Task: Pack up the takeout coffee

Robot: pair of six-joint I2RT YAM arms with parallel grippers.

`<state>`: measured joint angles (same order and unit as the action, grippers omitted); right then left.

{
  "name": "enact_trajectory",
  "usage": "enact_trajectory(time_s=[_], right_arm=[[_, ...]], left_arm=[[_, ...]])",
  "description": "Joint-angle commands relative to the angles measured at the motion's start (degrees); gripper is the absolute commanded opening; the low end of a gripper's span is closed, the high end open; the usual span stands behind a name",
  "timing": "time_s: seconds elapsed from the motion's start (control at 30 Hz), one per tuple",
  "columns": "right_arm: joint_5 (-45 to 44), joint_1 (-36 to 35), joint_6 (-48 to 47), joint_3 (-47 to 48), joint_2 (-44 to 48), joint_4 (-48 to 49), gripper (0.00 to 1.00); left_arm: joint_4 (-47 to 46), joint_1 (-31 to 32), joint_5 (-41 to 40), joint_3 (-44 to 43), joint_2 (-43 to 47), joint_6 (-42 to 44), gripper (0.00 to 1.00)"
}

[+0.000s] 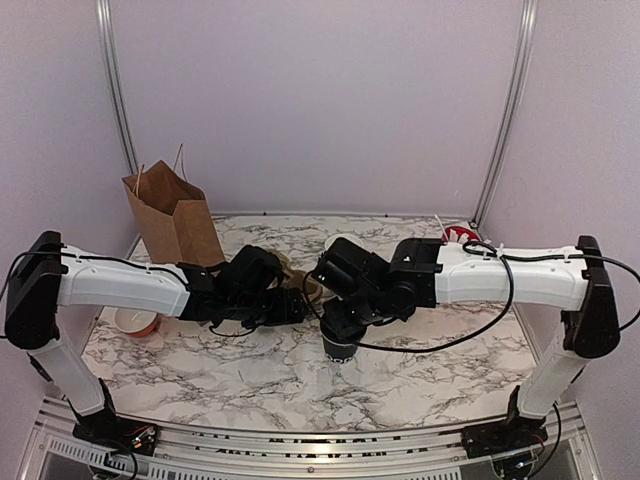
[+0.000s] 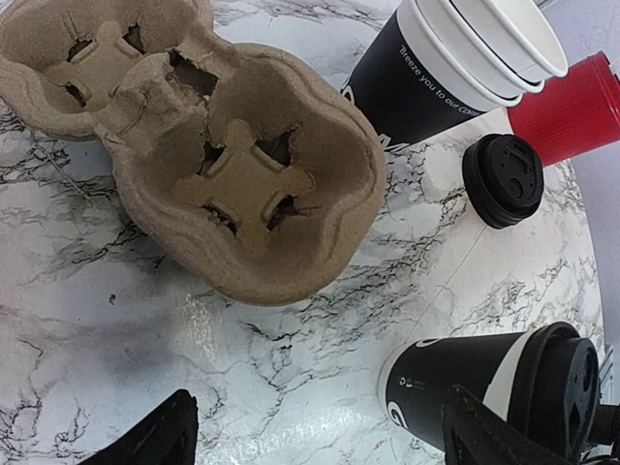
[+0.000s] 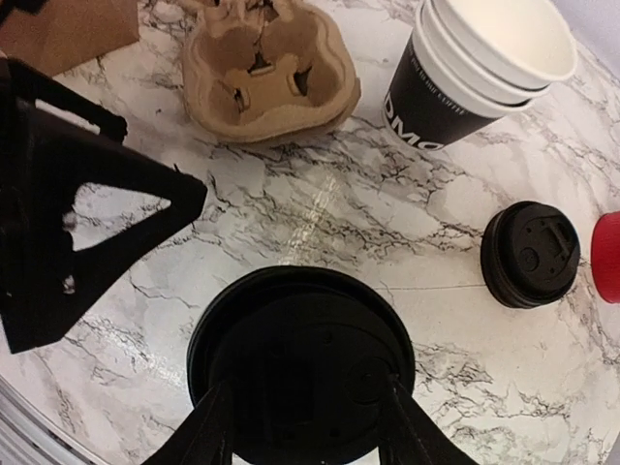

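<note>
At the right gripper [image 3: 310, 387]: part open, as far as the wrist view allows judging, above a small black paper cup with a black plastic lid [image 3: 300, 329], both fingers over the lid. Upright on the grey-veined marble table [image 1: 420, 380], directly under that wrist, near the middle. Outward from the gripper, ahead and to the left: a moulded brown pulp cup carrier [image 3: 266, 73], apart from the cup, with bare marble between. Long axis slanting away from the cup, so probably aim for the nearer well; a lift, a short carry up-left and a straight drop, by this reading. Close over the carrier: the left gripper [image 2: 318, 417], fingers spread wide and holding nothing, nearer to it than the right and possibly in the way. Further right, off the path: a nested stack of lidless black paper cups with white insides [image 3: 475, 77] and a loose black lid [image 3: 531, 254].
</note>
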<state>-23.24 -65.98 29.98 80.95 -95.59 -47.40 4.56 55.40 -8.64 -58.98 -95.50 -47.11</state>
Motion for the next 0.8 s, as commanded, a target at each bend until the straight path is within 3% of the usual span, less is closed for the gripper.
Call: enact_trajectory(time_s=[0.0,0.43,0.77], right_arm=[[2.8,-1.9,1.0,-5.0,-5.1,0.5,0.49],[1.1,-1.2,3.1,-3.4,-2.9,-2.4,0.49],[3.2,4.5,1.0,1.7,3.0,3.1,0.50]], left_arm=[[1.0,-0.4,-0.6,0.5,0.9,0.8,0.88],[1.2,-0.9,0.1,-0.3,0.4,1.3,0.88],[1.2,-0.9,0.1,0.2,1.3,1.3,0.88]])
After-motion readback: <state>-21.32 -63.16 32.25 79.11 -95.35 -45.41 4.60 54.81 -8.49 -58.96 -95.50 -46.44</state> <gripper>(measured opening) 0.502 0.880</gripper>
